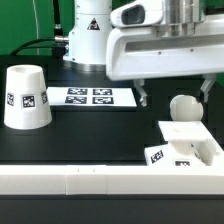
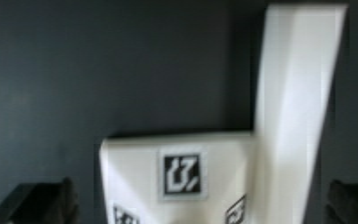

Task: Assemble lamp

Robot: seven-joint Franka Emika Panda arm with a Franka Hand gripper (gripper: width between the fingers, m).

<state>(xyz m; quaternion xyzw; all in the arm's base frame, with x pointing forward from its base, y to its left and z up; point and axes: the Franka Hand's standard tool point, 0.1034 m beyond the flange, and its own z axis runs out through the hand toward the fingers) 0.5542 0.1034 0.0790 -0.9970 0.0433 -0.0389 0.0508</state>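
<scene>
The exterior view takes in part of the black table (image 1: 100,135); the shade (image 1: 25,97) stands mouth down at the far left, well apart from the other parts; the marker board (image 1: 92,97) lies flat to its right, in front of the arm's white pedestal (image 1: 88,35). At the right the gripper (image 1: 175,93) hangs above the bulb (image 1: 185,107), its two fingers spread wide with nothing between them; the bulb sits just beyond the far edge of the base (image 1: 188,138), and whether the two touch I cannot tell. The base rests near the right end of a long white rail (image 1: 90,181) that runs along the near edge of the table.

The wrist view shows none of the shade, bulb or marker board; it gives the base from above, one corner and a tag face, with a long white bar (image 2: 306,80) right beside it and the dark fingertips (image 2: 43,200) at either side of the picture, far apart; whether that bar belongs to the rail I cannot say.

Every tag is a black-and-white square pattern; the marker board carries four; no letters or brand can be read.

Behind the table hangs a green backdrop (image 1: 20,20), crossed by a black cable (image 1: 40,45).
</scene>
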